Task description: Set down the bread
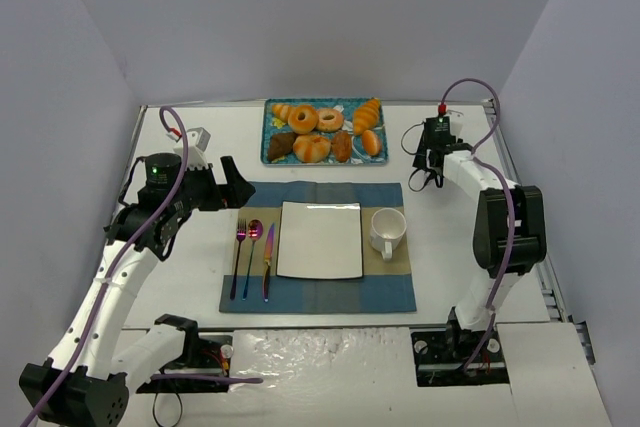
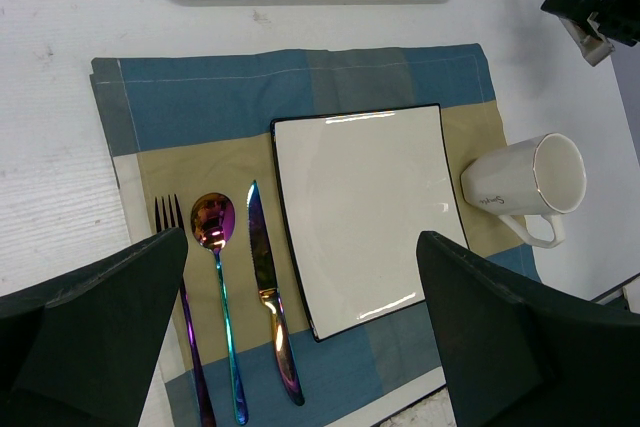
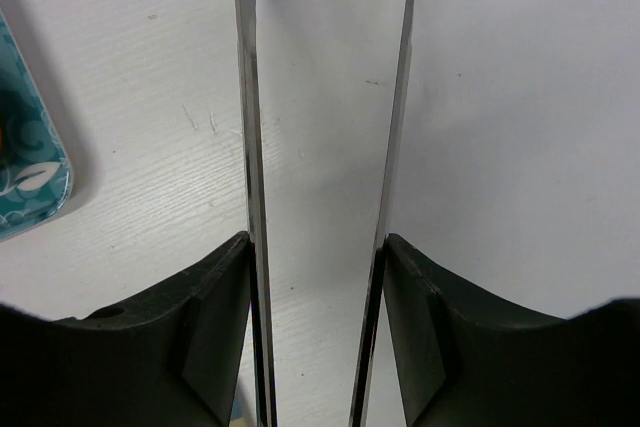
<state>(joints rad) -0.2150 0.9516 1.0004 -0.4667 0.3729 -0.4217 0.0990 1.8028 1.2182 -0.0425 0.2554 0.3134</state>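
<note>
Left end effector (image 1: pixel 233 185) hovers spread wide and empty over the blue-and-tan placemat (image 1: pixel 300 197). White square plate (image 1: pixel 320 239) is bare (likely the drop spot). Small golden-orange oval bread roll (image 1: pixel 371 142) lies at the right end of the teal patterned tray (image 1: pixel 343 107), untouched. Right end effector (image 3: pixel 315 277) clamps thin metal tongs (image 3: pixel 247 147) over white surface (image 3: pixel 500 97) just right of the tray, nothing between the blades. Pick and place both remain.

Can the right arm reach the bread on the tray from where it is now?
Probably yes: the right gripper, holding tongs, sits beside the tray's right edge; the bread lies at that end, nothing between.
</note>
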